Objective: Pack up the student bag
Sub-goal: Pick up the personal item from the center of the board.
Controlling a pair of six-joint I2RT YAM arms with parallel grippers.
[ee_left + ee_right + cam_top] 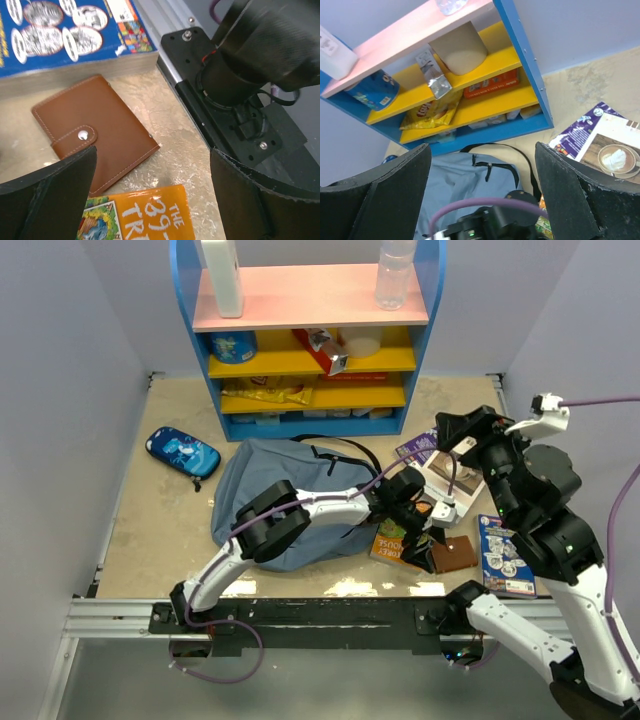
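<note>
The student bag (248, 480), a slate-blue backpack with black straps and a zipper, lies flat mid-table; it also shows in the right wrist view (465, 175). My left gripper (424, 546) is open and empty, just right of the bag, low over an orange book (140, 215) and beside a brown wallet (95, 135). My right gripper (447, 427) is open and empty, raised over the table's right side and facing the bag and shelf; the left arm's wrist lies below it in its view.
A blue book (505, 550) lies by the wallet (458, 553). A purple book (418, 448) and a coffee-cover book (450, 475) lie right of the bag. A bright-blue pouch (182, 452) lies left. A blue-and-yellow shelf (310, 330) stands behind. A metal rail (330, 615) runs along the near edge.
</note>
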